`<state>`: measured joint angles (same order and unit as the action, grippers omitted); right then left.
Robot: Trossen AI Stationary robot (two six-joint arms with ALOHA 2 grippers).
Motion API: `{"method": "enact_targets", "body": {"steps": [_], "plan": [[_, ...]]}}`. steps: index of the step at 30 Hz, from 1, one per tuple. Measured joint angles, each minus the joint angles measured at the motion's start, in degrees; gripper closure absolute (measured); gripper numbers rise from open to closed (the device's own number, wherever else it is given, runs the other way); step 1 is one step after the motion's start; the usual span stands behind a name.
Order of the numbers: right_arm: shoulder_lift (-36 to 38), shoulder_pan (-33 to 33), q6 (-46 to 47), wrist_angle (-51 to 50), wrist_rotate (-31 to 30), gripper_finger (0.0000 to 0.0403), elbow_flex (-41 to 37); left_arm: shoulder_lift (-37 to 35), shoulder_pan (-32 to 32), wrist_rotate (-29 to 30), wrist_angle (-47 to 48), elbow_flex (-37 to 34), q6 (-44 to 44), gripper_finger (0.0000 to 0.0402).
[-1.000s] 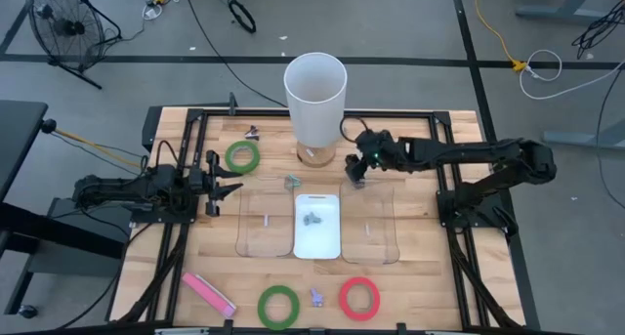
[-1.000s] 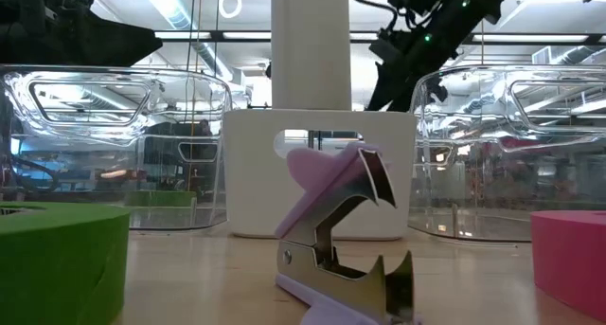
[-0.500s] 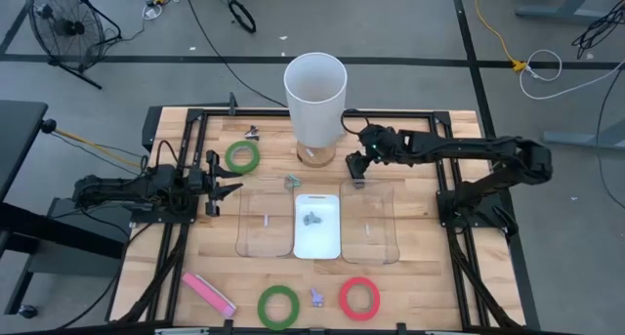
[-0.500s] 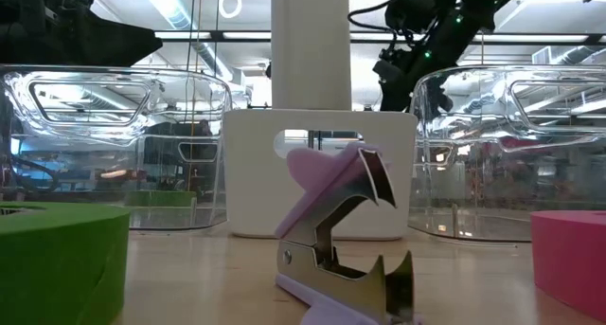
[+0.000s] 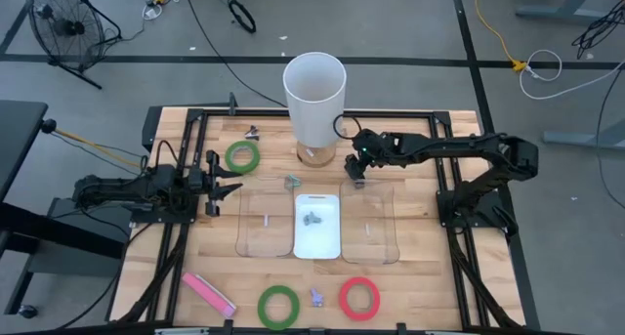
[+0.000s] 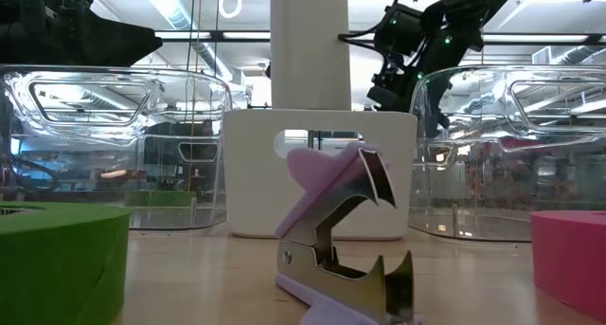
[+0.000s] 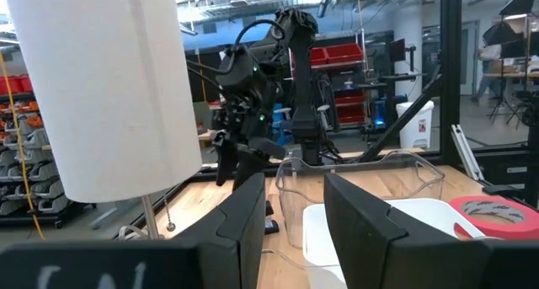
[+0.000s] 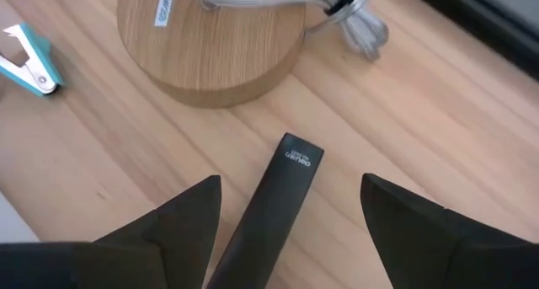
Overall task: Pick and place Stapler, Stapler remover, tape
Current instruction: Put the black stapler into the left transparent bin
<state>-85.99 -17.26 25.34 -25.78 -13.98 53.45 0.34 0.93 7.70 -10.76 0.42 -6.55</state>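
The right end effector has come down beside the lamp's wooden base and spread its fingers wide, empty, straddling the black stapler lying on the bench just beside that base. A grasp looks imminent. The left end effector, half open and empty, waits well apart.

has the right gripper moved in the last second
Yes. In the low view the right gripper has come down lower than it was a second ago. It hangs open over a black stapler.
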Motion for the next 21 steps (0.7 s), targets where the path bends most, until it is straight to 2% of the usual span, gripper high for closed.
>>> {"method": "enact_targets", "body": {"steps": [21], "plan": [[-3.74, -0.04, 5.99, 1.02, 5.62, 0.0117, -2.21, 0.00, 0.00, -0.03, -0.44, 0.00, 0.00, 0.0273]]}}
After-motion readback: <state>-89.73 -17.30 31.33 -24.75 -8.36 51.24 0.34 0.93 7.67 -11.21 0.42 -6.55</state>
